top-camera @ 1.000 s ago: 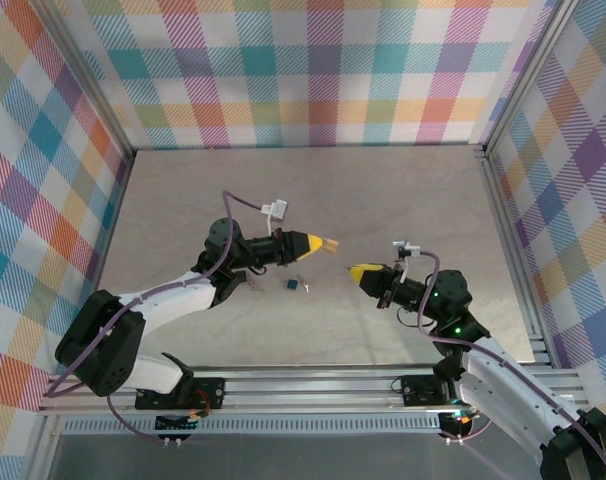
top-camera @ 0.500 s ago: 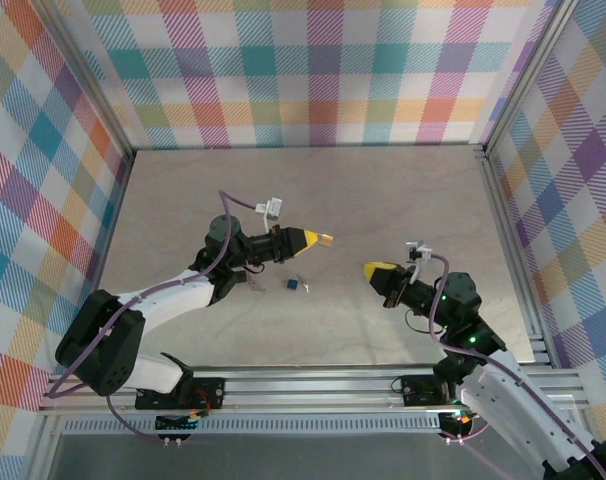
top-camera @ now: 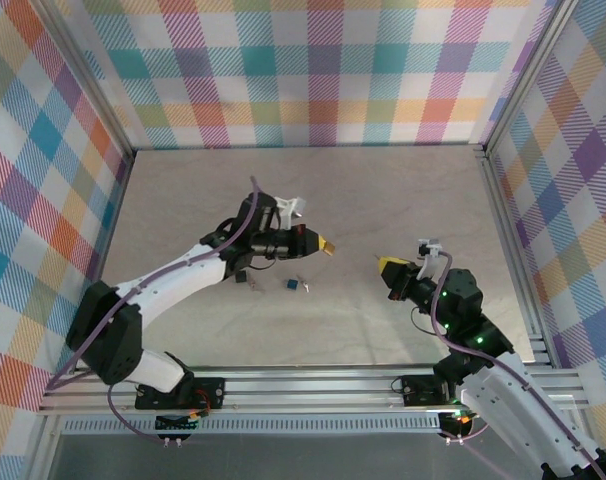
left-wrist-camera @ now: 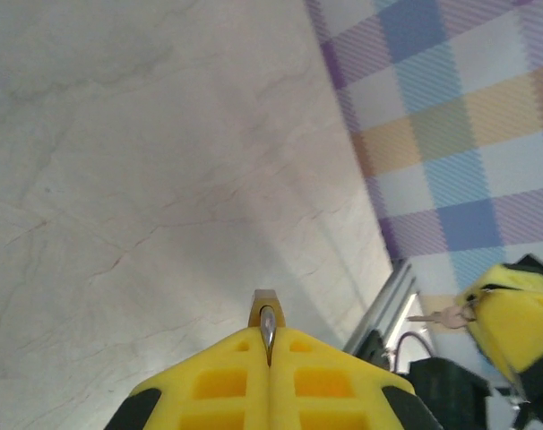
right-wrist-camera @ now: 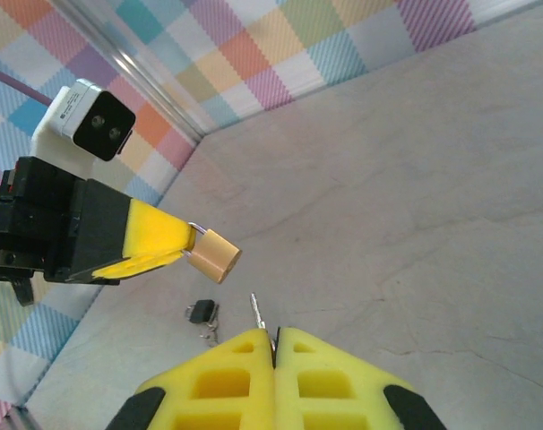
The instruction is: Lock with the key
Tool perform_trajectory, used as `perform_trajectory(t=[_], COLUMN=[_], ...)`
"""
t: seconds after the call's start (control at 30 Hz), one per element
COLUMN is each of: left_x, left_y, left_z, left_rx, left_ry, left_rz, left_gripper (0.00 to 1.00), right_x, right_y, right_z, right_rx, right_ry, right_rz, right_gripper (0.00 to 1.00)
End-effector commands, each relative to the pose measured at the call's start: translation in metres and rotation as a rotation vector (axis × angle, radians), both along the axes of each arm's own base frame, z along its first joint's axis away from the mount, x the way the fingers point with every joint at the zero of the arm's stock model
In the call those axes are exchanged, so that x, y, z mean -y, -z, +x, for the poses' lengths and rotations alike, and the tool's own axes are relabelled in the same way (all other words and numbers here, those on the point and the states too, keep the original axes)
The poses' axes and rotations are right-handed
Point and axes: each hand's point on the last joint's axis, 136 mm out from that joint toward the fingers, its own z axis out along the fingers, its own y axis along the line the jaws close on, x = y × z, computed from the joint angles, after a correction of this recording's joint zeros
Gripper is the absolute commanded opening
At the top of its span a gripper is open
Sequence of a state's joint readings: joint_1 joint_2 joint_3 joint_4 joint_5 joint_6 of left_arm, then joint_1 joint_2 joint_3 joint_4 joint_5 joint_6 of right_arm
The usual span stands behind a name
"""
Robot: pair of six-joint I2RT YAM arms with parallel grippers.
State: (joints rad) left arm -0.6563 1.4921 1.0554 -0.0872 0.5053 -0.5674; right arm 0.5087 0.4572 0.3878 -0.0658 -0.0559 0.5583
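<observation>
The right gripper [right-wrist-camera: 273, 336] is clenched, its yellow ribbed fingers pressed flat together on the thin silver key [right-wrist-camera: 255, 312]. In the right wrist view the key's blade stands up out of the fingertips, its long axis in line with the fingers, its tip aimed towards the small brass padlock [right-wrist-camera: 218, 255], with a clear gap between the two.

The left gripper [right-wrist-camera: 189, 252] is likewise closed tight, pinching the padlock by its silver shackle. The brass body juts past the fingertips in line with them, towards the right arm.

The left wrist view has the padlock [left-wrist-camera: 264, 305] edge-on, only a narrow brass sliver beyond the left gripper [left-wrist-camera: 268, 339]. It also catches the right gripper [left-wrist-camera: 513, 313] at the far right, with the key [left-wrist-camera: 443, 315] poking out sideways (a ring hangs at its head, which the right wrist view hides).

From the top external camera the left gripper [top-camera: 318, 243] and right gripper [top-camera: 385, 263] face each other above the pale marbled table [top-camera: 383, 190], the padlock [top-camera: 327, 246] well short of the right fingertips; the key is too small to make out there. A small blue block [top-camera: 294, 285] lies on the table near the left arm.
</observation>
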Motion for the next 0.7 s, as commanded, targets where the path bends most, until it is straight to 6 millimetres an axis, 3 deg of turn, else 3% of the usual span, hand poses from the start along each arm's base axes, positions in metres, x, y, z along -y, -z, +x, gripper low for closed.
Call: perform_trajectory(t=[0.0, 0.27, 0.67], left_x=[-0.004, 0.023, 0.053], left_y=[0.046, 0.097, 0.128], left_z=[-0.009, -0.007, -0.010], left_rx=[-0.093, -0.235, -0.284], left_ry=[0.030, 0.128, 0.232], left_rz=[0.202, 0.302, 0.384], left_gripper=[0.00, 0.00, 0.00], right_x=[0.009, 0.015, 0.010], right_y=[-0.008, -0.005, -0.002], right_z=[0.004, -0.002, -0.004], right_rx=[0.026, 0.039, 0.034], right_ry=[0.046, 0.055, 0.026], right_rz=[-0.029, -0.037, -0.028], right_gripper=[0.00, 0.00, 0.00])
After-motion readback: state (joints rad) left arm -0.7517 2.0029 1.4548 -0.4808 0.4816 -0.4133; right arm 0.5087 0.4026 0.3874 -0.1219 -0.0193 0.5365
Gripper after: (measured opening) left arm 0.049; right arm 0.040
